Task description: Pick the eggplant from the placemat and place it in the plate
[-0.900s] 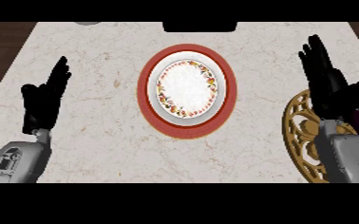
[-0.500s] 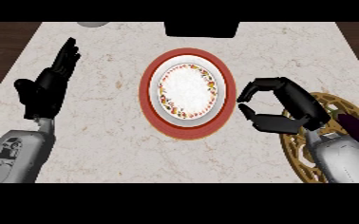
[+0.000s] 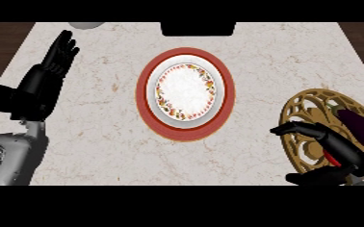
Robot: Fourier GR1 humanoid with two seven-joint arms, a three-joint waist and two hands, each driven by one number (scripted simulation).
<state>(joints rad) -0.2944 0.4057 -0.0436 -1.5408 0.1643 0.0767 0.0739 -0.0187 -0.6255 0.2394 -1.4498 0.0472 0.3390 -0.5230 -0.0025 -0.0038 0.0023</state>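
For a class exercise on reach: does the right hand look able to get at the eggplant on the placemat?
Probably yes. The right hand hovers over the placemat, fingers parted from the thumb, beside the eggplant at the view's right edge. Nothing shows between them, though the eggplant is partly cut off.

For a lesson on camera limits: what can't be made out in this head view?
Eggplant: mostly cut off by the right edge, so its shape is unclear.
Placemat: its right part lies beyond the edge, and its lower part is under the right hand.
Right hand: whether it touches the eggplant cannot be told.
Grey object and black object: both cut by the top edge, so neither can be identified.
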